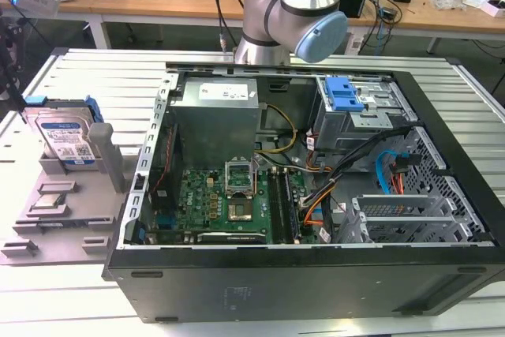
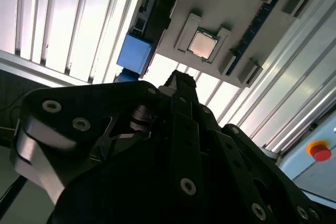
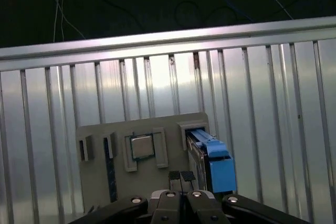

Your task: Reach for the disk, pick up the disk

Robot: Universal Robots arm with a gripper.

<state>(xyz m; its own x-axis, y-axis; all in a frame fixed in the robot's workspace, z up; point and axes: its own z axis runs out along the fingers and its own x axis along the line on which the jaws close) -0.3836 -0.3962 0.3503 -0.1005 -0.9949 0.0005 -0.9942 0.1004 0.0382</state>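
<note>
The black two-finger gripper (image 3: 181, 177) is seen with its fingertips brought together and nothing between them, and it is held above the grey plastic fixture plate (image 3: 94, 182) on the ribbed aluminium table (image 3: 262, 103). The disk, a rectangular silver metal hard drive with a white-and-blue label and a blue plastic carrier frame (image 3: 212, 161), is stood on edge in a slot of that plate. It lies below and just ahead of the fingertips, offset to one side of their centre line, while the small square silver chip (image 3: 140, 147) is seated in a pocket on the other side. The reach is judged to be unfinished, as no contact with the disk is made. For it to be done well, the fingers would best be parted before any descent, since closed tips cannot be set astride the drive. The hand is best shifted sideways until the blue frame sits under the gap, and turned so that the pads face the two broad faces, not the narrow ends. In the exterior view the disk (image 1: 67, 136) is shown upright or nearly so, with a grey upright post (image 1: 106, 155) just beside it. A straight, slow approach is therefore advised, lest a finger be caught on the post or the drive be knocked in its slot.
</note>
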